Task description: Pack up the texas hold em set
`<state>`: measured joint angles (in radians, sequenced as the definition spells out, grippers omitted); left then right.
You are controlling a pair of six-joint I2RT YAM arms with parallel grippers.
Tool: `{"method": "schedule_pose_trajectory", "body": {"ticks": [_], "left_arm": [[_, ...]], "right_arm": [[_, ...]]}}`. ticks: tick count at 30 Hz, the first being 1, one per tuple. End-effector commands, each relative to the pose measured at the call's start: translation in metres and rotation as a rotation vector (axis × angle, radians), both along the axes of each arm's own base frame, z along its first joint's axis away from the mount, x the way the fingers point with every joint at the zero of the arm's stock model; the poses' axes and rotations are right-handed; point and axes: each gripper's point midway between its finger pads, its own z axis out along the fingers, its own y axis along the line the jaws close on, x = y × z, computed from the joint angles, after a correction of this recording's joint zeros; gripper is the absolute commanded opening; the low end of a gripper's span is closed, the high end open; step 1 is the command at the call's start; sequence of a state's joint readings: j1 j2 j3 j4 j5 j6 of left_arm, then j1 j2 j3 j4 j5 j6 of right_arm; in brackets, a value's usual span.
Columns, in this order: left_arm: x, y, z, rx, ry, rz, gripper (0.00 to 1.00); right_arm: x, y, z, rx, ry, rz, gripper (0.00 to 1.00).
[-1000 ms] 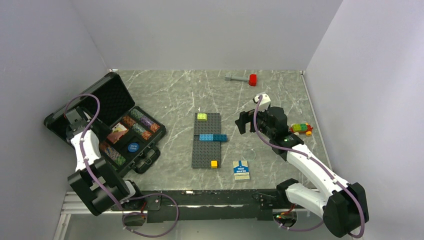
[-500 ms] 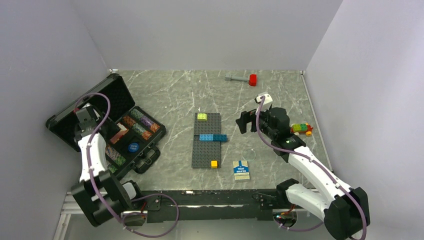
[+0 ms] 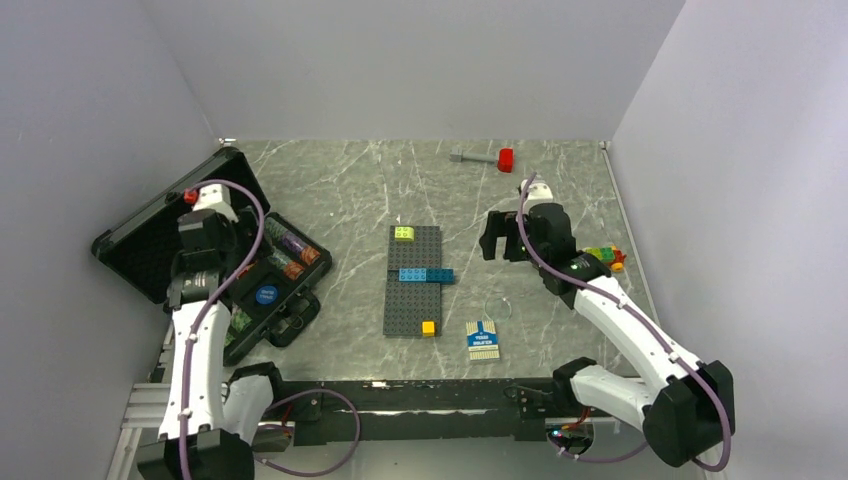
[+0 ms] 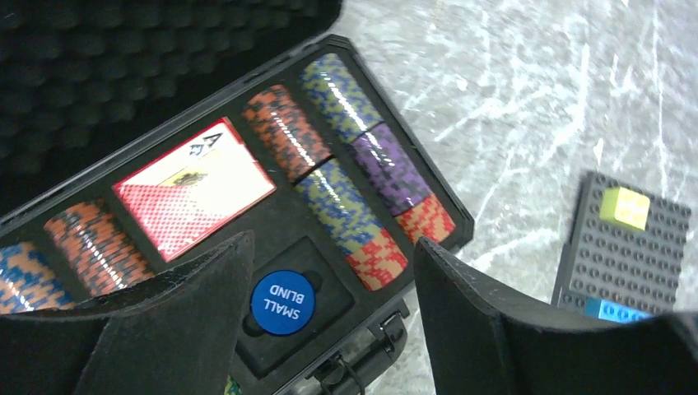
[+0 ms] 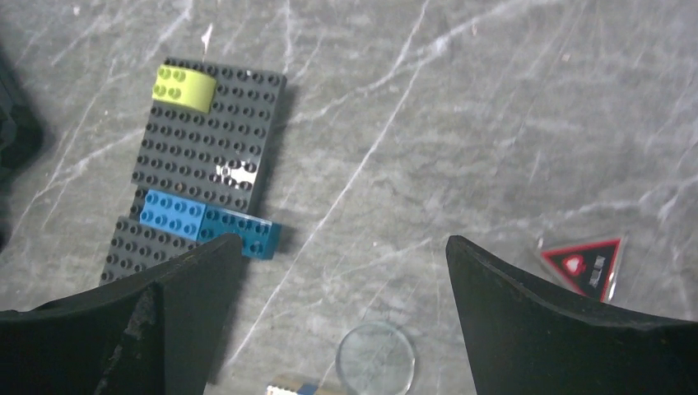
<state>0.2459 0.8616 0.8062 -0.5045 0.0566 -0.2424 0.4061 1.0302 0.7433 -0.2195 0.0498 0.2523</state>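
While the left gripper (image 4: pixel 333 245) hangs released over the case (image 4: pixel 82 66), its arm hides some chip slots (image 3: pixel 290 246); the right gripper (image 5: pixel 343 243), also released, partly covers the red-triangle button (image 5: pixel 588 265).

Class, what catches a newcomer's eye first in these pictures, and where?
The open black case on the left, packed with bright poker chips and a blue Small Blind button. Next, the dark grey brick baseplate at the centre, then the red-headed hammer at the far edge.

Bottom edge crops the blue-white card pack (image 5: pixel 300 388) in right wrist view
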Motion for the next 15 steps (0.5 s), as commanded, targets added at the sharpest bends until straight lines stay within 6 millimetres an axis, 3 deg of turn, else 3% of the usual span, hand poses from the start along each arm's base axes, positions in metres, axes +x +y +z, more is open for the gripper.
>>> {"method": "schedule_pose_trajectory", "body": {"ticks": [1, 8, 12, 15], "left_arm": [[0.008, -0.026, 0.016, 0.062, -0.073, -0.146, 0.76], [0.011, -0.064, 0.006, 0.044, -0.035, -0.313, 0.77], [0.012, -0.076, -0.001, 0.001, -0.013, -0.371, 0.77], [0.012, -0.081, -0.004, -0.017, -0.002, -0.392, 0.77]], "right_arm": [[-0.026, 0.002, -0.02, 0.045, 0.224, -0.042, 1.0], [-0.085, 0.018, -0.059, -0.028, 0.483, -0.035, 1.0], [-0.129, 0.032, -0.089, -0.108, 0.62, -0.005, 0.99], [-0.152, 0.031, -0.109, -0.154, 0.684, -0.017, 0.99]]}}
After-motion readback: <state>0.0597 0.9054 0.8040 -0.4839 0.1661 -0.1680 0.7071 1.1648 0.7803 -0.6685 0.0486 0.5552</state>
